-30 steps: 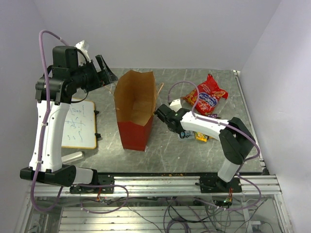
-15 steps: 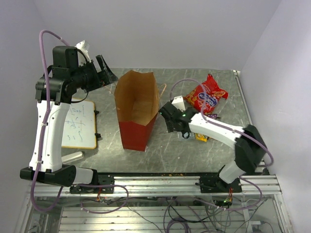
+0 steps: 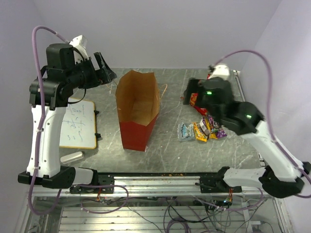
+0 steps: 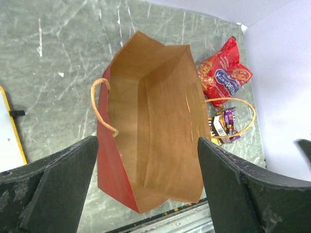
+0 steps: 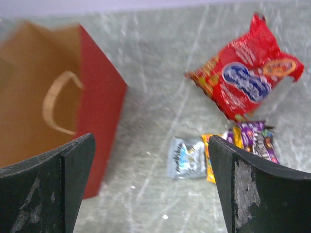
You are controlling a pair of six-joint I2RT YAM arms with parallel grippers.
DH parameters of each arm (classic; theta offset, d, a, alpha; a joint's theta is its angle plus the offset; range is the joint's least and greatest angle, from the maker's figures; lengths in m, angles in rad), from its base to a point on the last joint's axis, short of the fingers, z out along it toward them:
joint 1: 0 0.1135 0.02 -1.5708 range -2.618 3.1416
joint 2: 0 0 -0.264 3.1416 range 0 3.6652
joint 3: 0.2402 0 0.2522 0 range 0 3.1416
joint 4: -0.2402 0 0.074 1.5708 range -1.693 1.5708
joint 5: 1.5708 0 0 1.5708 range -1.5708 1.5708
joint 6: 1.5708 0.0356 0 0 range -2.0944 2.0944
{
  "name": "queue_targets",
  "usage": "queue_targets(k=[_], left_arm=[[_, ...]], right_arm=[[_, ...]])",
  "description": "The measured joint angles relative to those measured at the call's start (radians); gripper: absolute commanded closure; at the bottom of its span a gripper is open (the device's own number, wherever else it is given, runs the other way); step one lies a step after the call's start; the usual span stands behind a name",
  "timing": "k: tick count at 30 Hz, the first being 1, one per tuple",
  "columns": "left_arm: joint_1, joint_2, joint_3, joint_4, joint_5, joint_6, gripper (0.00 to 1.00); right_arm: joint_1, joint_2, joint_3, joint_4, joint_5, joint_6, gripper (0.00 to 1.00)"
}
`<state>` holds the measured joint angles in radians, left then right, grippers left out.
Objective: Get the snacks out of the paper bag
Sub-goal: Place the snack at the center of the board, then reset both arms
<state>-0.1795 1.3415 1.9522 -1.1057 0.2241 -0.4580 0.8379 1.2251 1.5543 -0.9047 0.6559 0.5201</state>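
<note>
The right gripper (image 5: 150, 145), jaws apart and empty, hangs over the snacks (image 5: 245, 80) clustered right of the upright paper bag (image 3: 138, 109). The left gripper (image 4: 148, 145), likewise spread, looks down its mouth, seemingly checking nothing remains.

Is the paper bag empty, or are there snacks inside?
Looks empty: the left wrist view into the paper bag shows only bare brown lining; the snacks lie on the table beside it.

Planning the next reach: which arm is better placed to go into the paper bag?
Left, likely: the left gripper, open, looks straight into the paper bag; the right gripper hangs over the snacks.
</note>
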Motion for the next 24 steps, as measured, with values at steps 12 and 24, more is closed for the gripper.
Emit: queue_targets(k=[12,24], left_arm=[[-0.034,-0.11,0.096,0.045,-0.045,0.051,0.02],[-0.035,-0.246,0.079,0.107,-0.135,0.04,0.02]], right_arm=[[0.0,-0.283,0.209,0.132,-0.088,-0.044,0.0],[0.0,-0.229,0.33,0.034,-0.001,-0.054,0.0]])
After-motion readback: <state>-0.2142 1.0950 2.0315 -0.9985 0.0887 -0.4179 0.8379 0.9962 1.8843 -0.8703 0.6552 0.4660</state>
